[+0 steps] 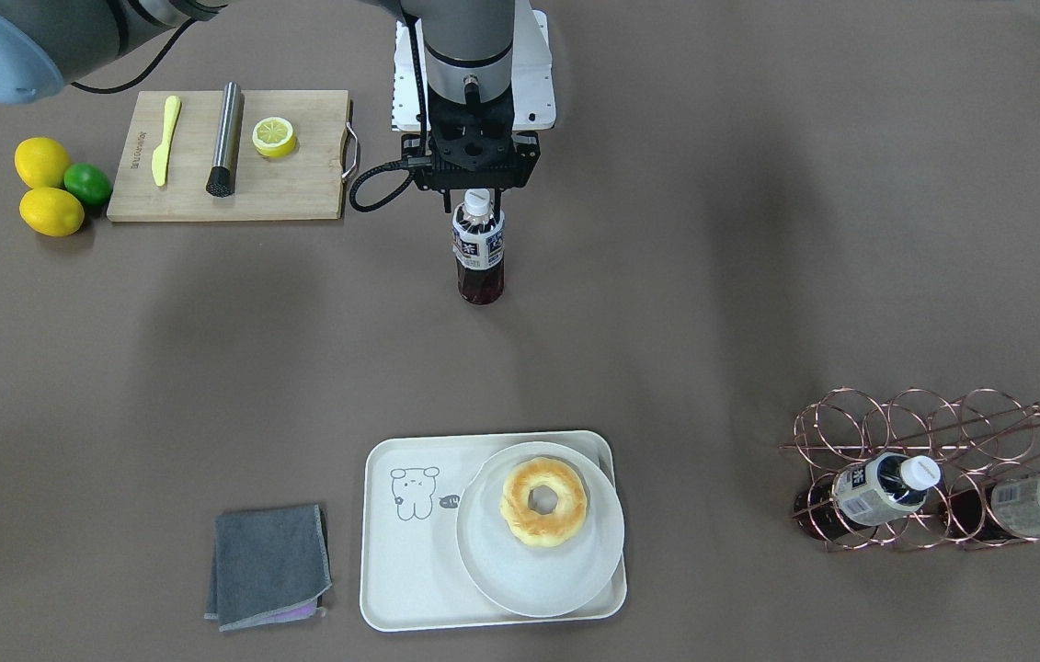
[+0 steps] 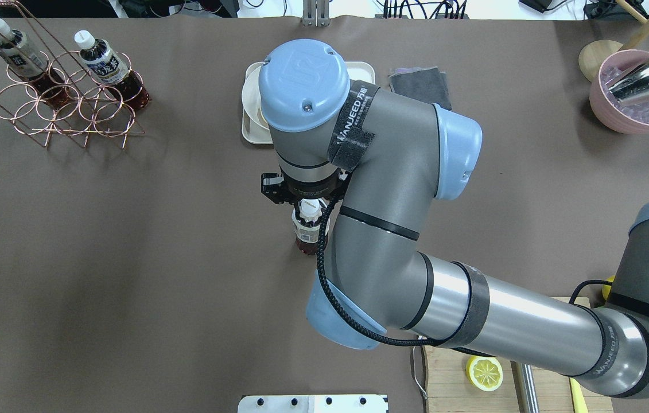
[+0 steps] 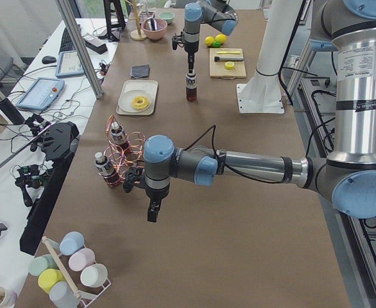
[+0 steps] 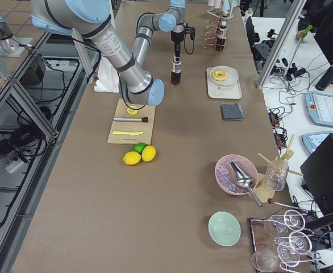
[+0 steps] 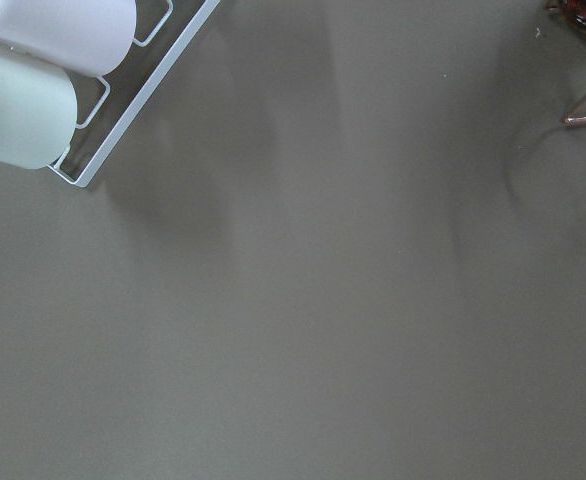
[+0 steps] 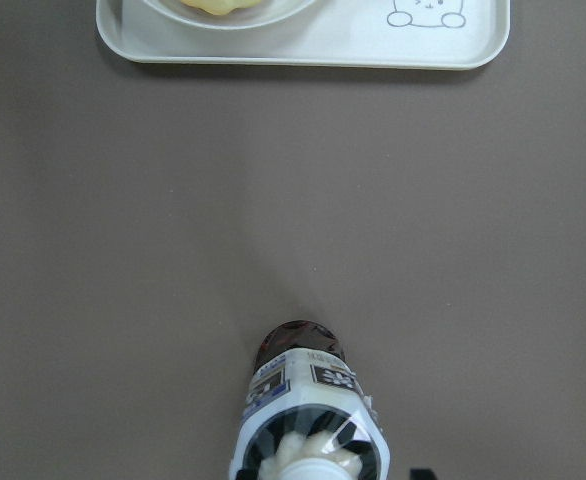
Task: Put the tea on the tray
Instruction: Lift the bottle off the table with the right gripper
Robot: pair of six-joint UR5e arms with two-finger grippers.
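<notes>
Upright tea [image 1: 479, 253] clasped at its cap by right hand [image 1: 479, 200] (left hand [image 3: 151, 216]: cannot tell).

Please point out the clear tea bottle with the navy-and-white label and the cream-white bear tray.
clear plastic tea bottle with navy-and-white label [image 1: 479, 245]: exterior front-facing view, on the label.
cream-white rounded plastic tray with bear drawing [image 1: 402, 568]: exterior front-facing view, on its bare floor below the bear.

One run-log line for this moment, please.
right gripper at tea cap, grip unclear | tea upright, short of tray | left gripper near rack
</notes>
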